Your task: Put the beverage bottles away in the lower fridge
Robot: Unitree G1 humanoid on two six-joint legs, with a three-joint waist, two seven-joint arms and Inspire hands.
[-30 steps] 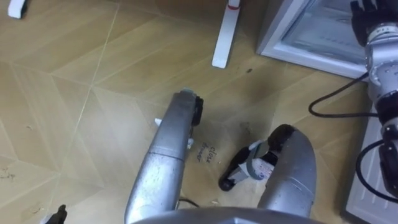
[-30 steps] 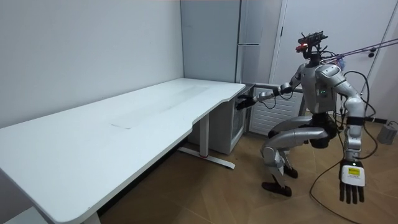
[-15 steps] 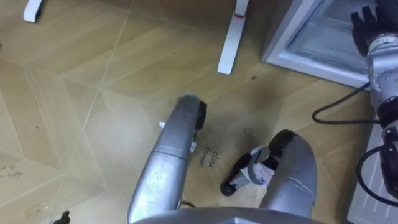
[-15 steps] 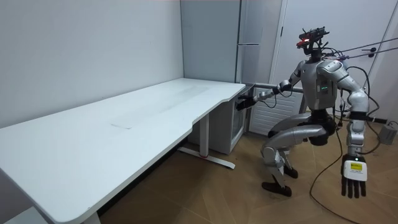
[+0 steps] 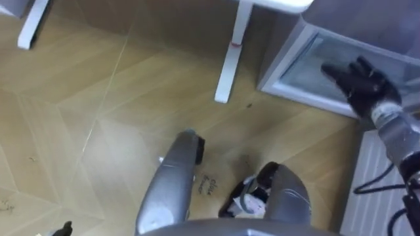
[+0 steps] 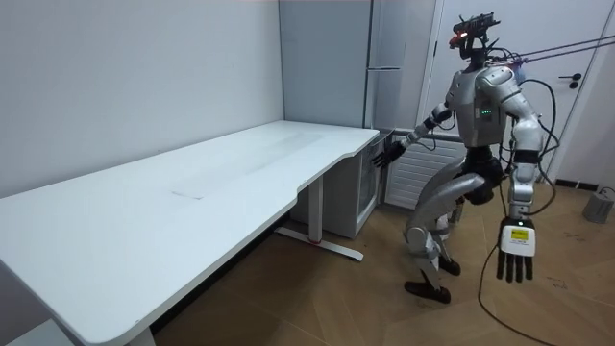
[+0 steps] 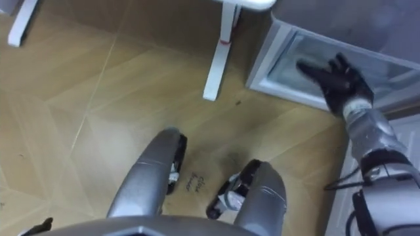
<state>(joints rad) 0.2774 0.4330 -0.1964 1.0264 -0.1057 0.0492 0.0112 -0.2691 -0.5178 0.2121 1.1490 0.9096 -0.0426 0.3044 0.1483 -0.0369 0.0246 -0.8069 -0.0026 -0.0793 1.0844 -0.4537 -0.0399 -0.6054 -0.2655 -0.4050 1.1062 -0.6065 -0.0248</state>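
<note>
Directly below the robot is wooden floor [image 5: 79, 98], with a scribbled mark [image 5: 210, 185] between its feet. Past that a white desk foot [image 5: 230, 59] runs along the boards, and a second foot [image 5: 29, 26] lies well off to the left. At the right edge a white ribbed panel [image 5: 367, 183] stands next to the fridge.

The fridge [image 5: 277, 71] sits on the floor just right of the nearer desk foot, with its door open and its clear drawer fronts turned toward the robot. In the room view it is tucked under the end of the desk [image 6: 192, 192], and a tall grey unit [image 6: 384, 58] rises behind it. There the robot stands at the desk's end with its knees bent, facing the fridge. The desk foot and the panel flank the fridge front on either side.

The left hand [image 6: 514, 255] hangs at the robot's side on the room view's right, well apart from the fridge. Its fingers are straight and point down, and it holds nothing.

The right hand [image 5: 361, 82] is out at the end of a stretched arm, in front of the right part of the open compartment. Its fingers are spread and straight, and they grip nothing. Whether the fingertips touch the drawer fronts cannot be told.
</note>
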